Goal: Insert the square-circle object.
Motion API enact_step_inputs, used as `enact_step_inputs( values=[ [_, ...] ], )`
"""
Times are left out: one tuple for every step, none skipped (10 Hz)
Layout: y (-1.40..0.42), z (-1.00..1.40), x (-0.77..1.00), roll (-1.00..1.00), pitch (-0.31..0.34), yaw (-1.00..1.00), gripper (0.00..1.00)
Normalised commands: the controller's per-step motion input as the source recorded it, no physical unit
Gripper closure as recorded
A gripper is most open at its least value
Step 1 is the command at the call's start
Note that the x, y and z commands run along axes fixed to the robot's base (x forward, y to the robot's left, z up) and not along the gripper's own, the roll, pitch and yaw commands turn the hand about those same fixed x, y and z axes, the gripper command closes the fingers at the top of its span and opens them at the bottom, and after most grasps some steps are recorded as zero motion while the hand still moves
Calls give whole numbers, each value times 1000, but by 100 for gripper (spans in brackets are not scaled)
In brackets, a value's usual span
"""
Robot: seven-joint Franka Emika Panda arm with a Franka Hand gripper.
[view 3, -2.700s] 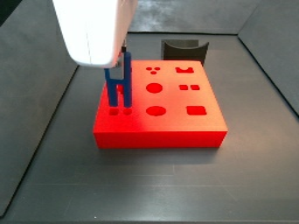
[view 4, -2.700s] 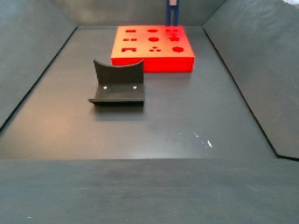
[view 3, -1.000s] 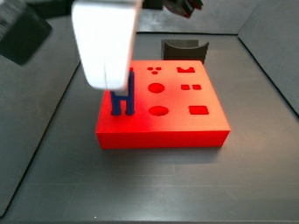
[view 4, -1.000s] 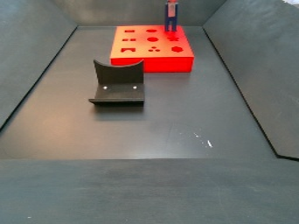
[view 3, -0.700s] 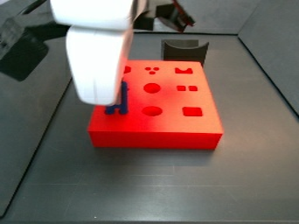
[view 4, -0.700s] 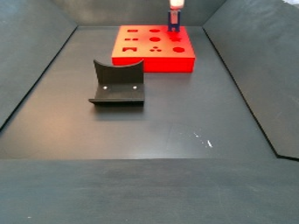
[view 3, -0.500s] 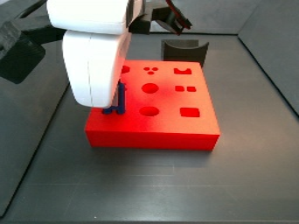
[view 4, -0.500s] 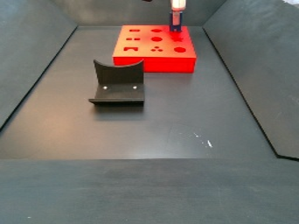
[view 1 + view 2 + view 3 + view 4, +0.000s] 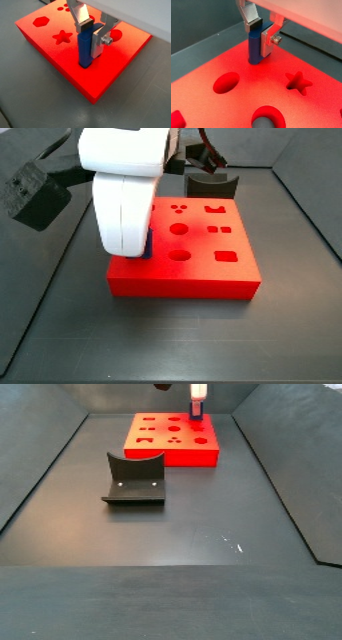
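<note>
The square-circle object, a slim bright-blue peg, stands upright near a corner of the red block, its lower end down in the block's top, in both wrist views (image 9: 84,56) (image 9: 254,54). My gripper (image 9: 91,41) (image 9: 260,40) is shut on the peg's upper part, one silver finger (image 9: 81,15) on each side. In a side view the white gripper body (image 9: 124,188) hides nearly all of the peg; only a blue sliver (image 9: 147,245) shows. The red block (image 9: 201,268) (image 9: 167,446) has several shaped holes.
The dark fixture stands on the grey floor (image 9: 201,564), apart from the red block, in both side views (image 9: 210,180) (image 9: 134,479). Sloping grey walls ring the floor. A star hole (image 9: 298,81) and round holes (image 9: 226,82) lie near the peg.
The gripper has come down with the peg, so less blue shows above the red block. The red block has shifted slightly on the floor.
</note>
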Motion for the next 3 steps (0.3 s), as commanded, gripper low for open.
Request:
enact_step_inputs(
  values=[
    [0, -500, -246, 216, 10, -17, 100],
    [0, -526, -283, 227, 9, 0, 100],
    [0, 0, 0, 0, 0, 0, 100]
  ],
)
